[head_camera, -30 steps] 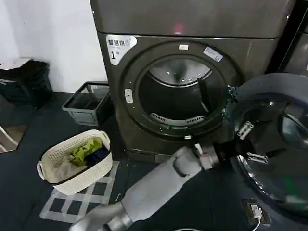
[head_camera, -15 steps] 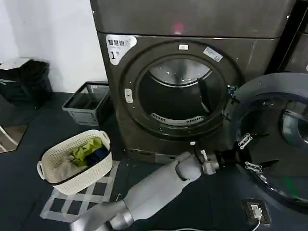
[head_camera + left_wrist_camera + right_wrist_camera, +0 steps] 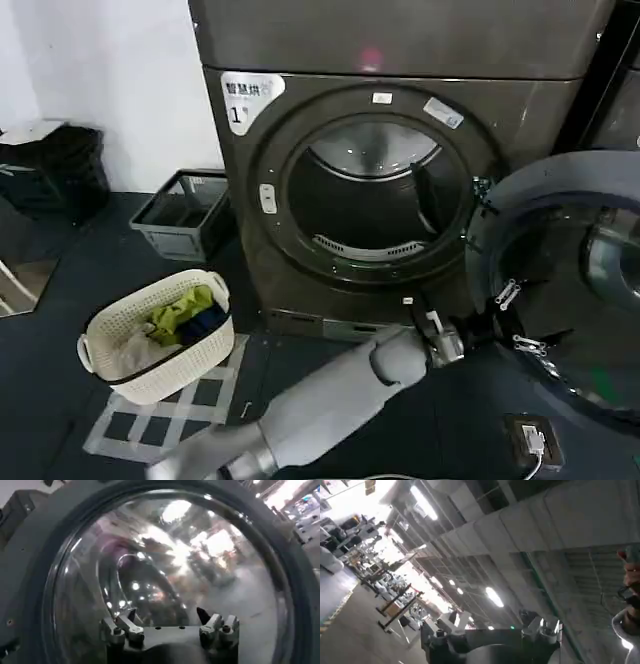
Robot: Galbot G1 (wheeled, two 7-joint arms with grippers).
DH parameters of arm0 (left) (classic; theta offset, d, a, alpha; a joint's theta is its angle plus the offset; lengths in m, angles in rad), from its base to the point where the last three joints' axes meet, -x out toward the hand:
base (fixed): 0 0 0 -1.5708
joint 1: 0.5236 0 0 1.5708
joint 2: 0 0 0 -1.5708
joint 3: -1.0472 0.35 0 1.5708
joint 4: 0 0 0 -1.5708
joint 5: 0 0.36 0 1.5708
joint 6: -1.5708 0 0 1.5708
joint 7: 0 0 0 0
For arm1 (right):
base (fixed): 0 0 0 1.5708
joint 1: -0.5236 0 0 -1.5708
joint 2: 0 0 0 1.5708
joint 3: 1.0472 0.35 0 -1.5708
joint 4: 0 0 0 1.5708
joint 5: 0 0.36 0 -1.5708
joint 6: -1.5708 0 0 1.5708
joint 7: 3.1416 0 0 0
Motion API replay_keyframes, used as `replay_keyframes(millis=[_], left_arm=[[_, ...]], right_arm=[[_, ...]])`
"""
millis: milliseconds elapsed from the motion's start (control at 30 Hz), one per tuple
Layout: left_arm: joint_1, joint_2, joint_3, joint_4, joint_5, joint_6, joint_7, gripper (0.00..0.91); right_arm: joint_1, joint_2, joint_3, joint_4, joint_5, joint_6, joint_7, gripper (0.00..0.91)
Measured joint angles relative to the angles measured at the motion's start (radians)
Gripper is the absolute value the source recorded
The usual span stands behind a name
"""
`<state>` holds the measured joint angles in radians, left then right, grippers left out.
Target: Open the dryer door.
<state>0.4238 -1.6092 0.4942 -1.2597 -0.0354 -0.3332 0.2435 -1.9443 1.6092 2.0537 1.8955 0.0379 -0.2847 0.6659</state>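
In the head view, the grey-brown front-loading dryer (image 3: 400, 150) with a white "1" label (image 3: 250, 97) at its 10 o'clock corner stands in the middle, and its round drum opening (image 3: 372, 195) is uncovered. The dryer door (image 3: 560, 290), a large round porthole with a wide matte dark grey ring around dark tinted glass, is swung fully out to the 3 o'clock side of the opening and hangs on its hinge there. The grey left arm (image 3: 330, 400) reaches from 6 o'clock up toward the door, and the left gripper (image 3: 520, 318) is in front of the inner side of the glass, near the door's 8 o'clock edge. Its fingers are spread apart and hold nothing. A white woven plastic laundry basket (image 3: 150, 350) with coloured clothes sits on the dark floor at 8 o'clock, and a dark grey crate (image 3: 185, 215) stands behind it by the wall.

In the left wrist view, the door's glass bowl fills most of the frame, and the left gripper's two fingers (image 3: 122, 628) stand apart just before it, not touching it.

In the right wrist view, the right gripper (image 3: 492, 630) points up toward a ceiling (image 3: 530, 555) with strip lights; its fingers are apart and empty.
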Motion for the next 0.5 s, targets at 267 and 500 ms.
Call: replay_keyframes(millis=[267, 500], left_arm=[[0.043, 0.000, -0.019, -0.150, -0.032, 0.044, 0.016, 0.907], [0.086, 0.155, -0.054, -0.365, -0.152, 0.164, 0.028, 0.907]], right_arm=[[0.015, 0.000, -0.008, 0.008, 0.000, -0.002, -0.035, 0.907], [0.034, 0.000, -0.022, 0.008, 0.003, 0.000, -0.069, 0.907]])
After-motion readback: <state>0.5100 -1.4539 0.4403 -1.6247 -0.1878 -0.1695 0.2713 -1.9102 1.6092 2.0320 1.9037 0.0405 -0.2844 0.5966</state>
